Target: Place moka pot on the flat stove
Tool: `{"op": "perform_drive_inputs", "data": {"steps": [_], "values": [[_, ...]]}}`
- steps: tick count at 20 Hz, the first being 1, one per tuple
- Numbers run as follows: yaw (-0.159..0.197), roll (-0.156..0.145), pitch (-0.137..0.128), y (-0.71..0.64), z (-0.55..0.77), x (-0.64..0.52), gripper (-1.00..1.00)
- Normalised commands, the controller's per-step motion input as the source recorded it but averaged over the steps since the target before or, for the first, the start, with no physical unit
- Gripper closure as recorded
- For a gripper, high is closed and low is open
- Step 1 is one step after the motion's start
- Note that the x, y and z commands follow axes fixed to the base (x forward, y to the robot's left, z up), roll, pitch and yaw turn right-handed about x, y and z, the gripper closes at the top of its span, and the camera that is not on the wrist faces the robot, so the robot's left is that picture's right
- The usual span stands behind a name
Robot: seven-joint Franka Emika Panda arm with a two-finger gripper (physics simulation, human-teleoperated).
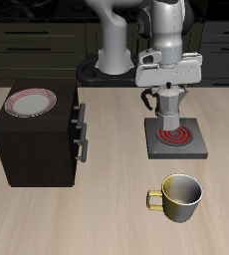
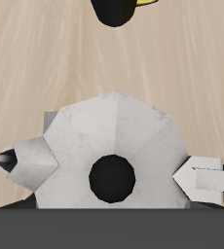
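Observation:
The silver moka pot [image 1: 169, 106] hangs upright in my gripper [image 1: 169, 88], which is shut on its upper part. The pot's base is right over the red coil of the flat stove [image 1: 176, 141], at or just above its surface; I cannot tell whether it touches. The pot's black handle points toward the cabinet. In the wrist view the faceted lid of the moka pot [image 2: 109, 131] with its black knob fills the frame under my gripper [image 2: 110, 173], and the pot's spout [image 2: 205, 181] shows beside it. The stove is hidden there.
A yellow-handled metal mug [image 1: 180, 196] stands nearer the table's front edge than the stove, and shows in the wrist view [image 2: 119, 8]. A dark wooden cabinet [image 1: 39, 144] with a red-rimmed plate [image 1: 32, 102] on top stands beside the stove.

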Motion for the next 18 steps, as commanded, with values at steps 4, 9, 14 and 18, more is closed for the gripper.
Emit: {"op": "perform_drive_inputs", "data": {"steps": [4, 9, 14, 18], "values": [[-0.012, 0.033, -0.017, 0.07, -0.01, -0.29, 1.00], [0.027, 0.034, -0.010, 0.14, -0.09, -0.13, 1.00], [0.031, 0.030, -0.008, 0.08, -0.11, 0.08, 1.00], [0.002, 0.002, 0.012, 0.02, -0.18, 0.14, 1.00]]}}
